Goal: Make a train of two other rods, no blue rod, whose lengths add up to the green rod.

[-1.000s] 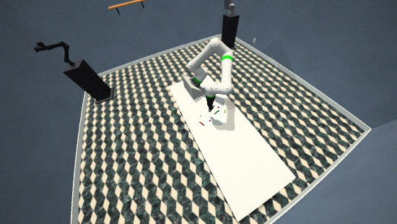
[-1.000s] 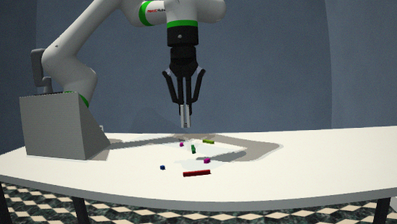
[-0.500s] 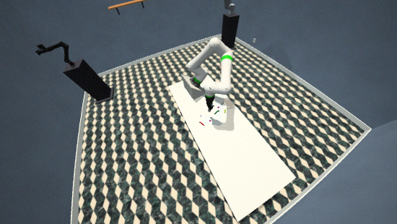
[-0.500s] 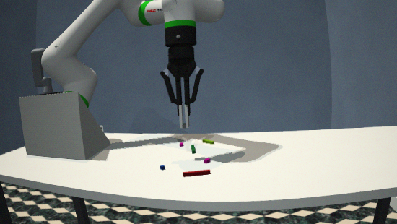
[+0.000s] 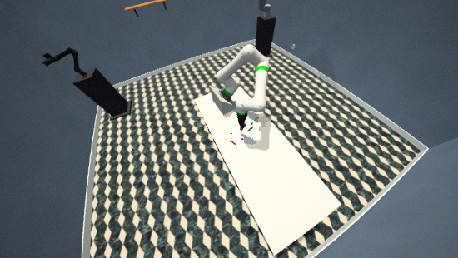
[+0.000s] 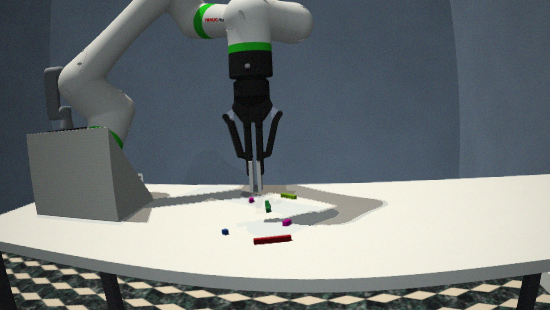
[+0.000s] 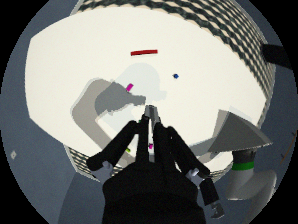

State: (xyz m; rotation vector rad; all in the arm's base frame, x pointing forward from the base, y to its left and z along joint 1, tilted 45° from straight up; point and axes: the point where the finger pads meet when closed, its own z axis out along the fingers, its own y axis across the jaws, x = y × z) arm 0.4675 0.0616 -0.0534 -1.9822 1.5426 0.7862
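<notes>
My gripper (image 6: 255, 170) hangs upright over the back of the white table, just above its surface, and is shut on a pale grey rod (image 6: 256, 186) that points down from the fingertips. The lime rod (image 6: 288, 196) lies a little to the right of it. A magenta rod (image 6: 251, 199) lies just in front, and the green rod (image 6: 268, 205) just beyond that. A second magenta rod (image 6: 286, 222), a blue rod (image 6: 225, 231) and the red rod (image 6: 272, 239) lie nearer the front. In the wrist view the red rod (image 7: 144, 51), blue rod (image 7: 176, 76) and a magenta rod (image 7: 129, 87) show ahead of the fingers.
The arm's grey base block (image 6: 82, 172) stands on the table's left end. Two black pedestals carrying other robot arms stand on the chequered floor around the table.
</notes>
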